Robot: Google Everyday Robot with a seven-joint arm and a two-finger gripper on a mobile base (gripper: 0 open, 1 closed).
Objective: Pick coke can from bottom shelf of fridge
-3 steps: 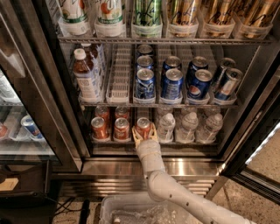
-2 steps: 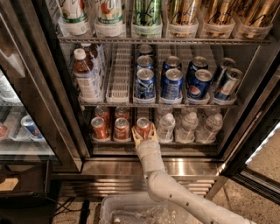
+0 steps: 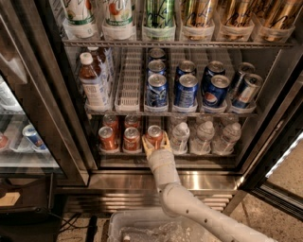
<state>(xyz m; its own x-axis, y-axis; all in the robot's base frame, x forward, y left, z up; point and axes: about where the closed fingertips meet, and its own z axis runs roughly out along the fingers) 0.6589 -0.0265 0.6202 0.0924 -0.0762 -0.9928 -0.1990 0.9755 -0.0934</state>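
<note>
Small red silver-topped coke can (image 3: 154, 135) stands upright at the front of its white lane on the narrow bottom shelf (image 3: 208, 155) of the dark-framed drinks fridge (image 3: 118, 180). Four more red cans (image 3: 131, 139) sit left, clear water bottles (image 3: 180, 137) right. The front spot keeps it reachable. Pale two-finger pincer (image 3: 155, 143) straddles it, apparently clamped on both sides; just starting to lift.

Your gripper (image 3: 155, 143), at the bottom shelf (image 3: 118, 153), hides the base of the coke can (image 3: 154, 133). The top bottles (image 3: 159, 14) are cut off by the upper edge, the arm (image 3: 189, 208) by the lower edge.
</note>
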